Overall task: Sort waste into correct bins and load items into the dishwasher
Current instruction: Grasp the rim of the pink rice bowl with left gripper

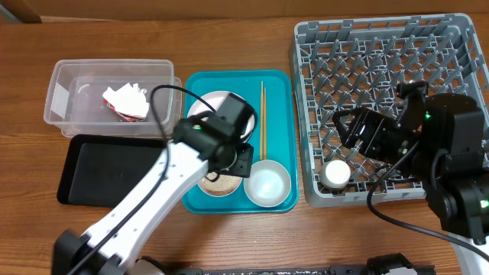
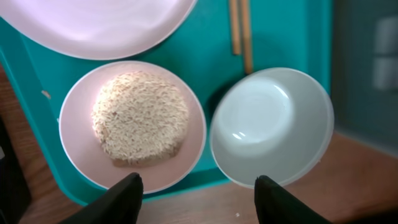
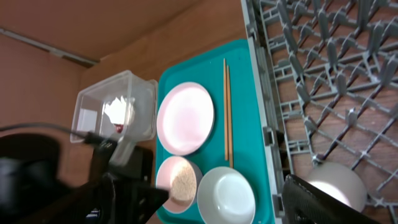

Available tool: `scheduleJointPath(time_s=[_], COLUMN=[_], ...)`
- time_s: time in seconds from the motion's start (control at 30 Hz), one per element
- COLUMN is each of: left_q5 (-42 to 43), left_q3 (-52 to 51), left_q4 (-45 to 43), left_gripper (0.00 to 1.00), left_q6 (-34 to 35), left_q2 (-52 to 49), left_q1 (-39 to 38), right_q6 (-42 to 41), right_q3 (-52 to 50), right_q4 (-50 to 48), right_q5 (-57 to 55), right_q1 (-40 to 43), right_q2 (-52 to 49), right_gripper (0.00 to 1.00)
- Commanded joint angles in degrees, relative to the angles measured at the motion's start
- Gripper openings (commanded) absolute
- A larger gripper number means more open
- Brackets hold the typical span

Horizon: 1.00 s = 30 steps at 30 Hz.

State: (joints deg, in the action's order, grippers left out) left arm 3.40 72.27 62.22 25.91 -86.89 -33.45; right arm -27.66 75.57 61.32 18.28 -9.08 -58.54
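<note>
Rice (image 2: 138, 118) lies heaped in the pink bowl (image 2: 78, 149) on the teal tray (image 2: 292, 37), just beside a pale bowl (image 2: 270, 127). One plate (image 2: 93, 25) and two chopsticks (image 2: 242, 31) lie farther along the same tray. A brown wooden table (image 1: 229, 38) carries everything; little of the room shows.

The left arm slants over the tray. The left gripper (image 2: 198, 185) hovers above the two bowls, fingers spread wide and holding nothing. The right arm bends over the grey dish rack (image 1: 458, 46), and the right gripper (image 3: 227, 190) likewise gapes empty near one white cup (image 1: 336, 173), which sits in the rack's corner nearest the tray.

Two bins sit at the left: a clear tub (image 1: 69, 76) holding paper scraps (image 1: 126, 101), and a black tray (image 1: 107, 176) just in front of it.
</note>
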Motion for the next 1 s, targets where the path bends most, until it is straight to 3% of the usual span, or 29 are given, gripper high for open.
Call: scheduleJointPath(time_s=[0.0, 0.2, 0.3, 0.37, 0.43, 0.6, 0.77, 0.87, 0.9, 0.97], left_q5=[-6.4, -2.3, -2.3, -2.3, -2.4, -2.8, -2.8, -4.0, -4.6, -5.4], left_q3=[-0.9, -0.9, -0.9, -0.9, -0.9, -0.8, -0.8, -1.0, -1.2, -1.8], left_q4=[-3.9, -6.0, -6.1, -6.2, -6.6, -6.6, -5.7, -5.7, -5.8, -6.2], left_gripper=[0.52, 0.47, 0.39, 0.25, 0.04, 0.04, 0.04, 0.39, 0.47, 0.5], left_q6=[11.0, 15.4, 16.2, 16.2, 16.5, 16.5, 15.8, 15.9, 15.9, 15.9], left_q2=[-5.9, -14.2, -16.4, -17.5, -17.8, -16.9, -15.1, -15.5, -15.9, -16.5], left_q1=[-1.2, -1.1, -1.1, -1.1, -1.0, -0.6, 0.2, -0.1, -0.3, -0.5], right_q6=[0.7, 1.1, 1.1, 1.1, 1.1, 1.1, 1.1, 1.1, 1.1, 1.1], right_q3=[0.7, 0.6, 0.6, 0.6, 0.6, 0.6, 0.6, 0.6, 0.6, 0.6], right_q4=[1.8, 4.6, 5.0, 5.0, 5.0, 5.3, 5.2, 5.2, 5.2, 5.3], right_q5=[1.8, 1.8, 1.7, 1.8, 1.7, 1.8, 1.8, 1.8, 1.7, 1.8], right_q1=[0.1, 0.1, 0.1, 0.1, 0.1, 0.1, 0.1, 0.1, 0.1, 0.1], right_q2=[-0.8, -2.0, -2.3, -2.4, -2.4, -2.4, -2.4, -2.4, -2.4, -2.4], right_gripper=[0.89, 0.89, 0.89, 0.89, 0.89, 0.89, 0.89, 0.88, 0.89, 0.89])
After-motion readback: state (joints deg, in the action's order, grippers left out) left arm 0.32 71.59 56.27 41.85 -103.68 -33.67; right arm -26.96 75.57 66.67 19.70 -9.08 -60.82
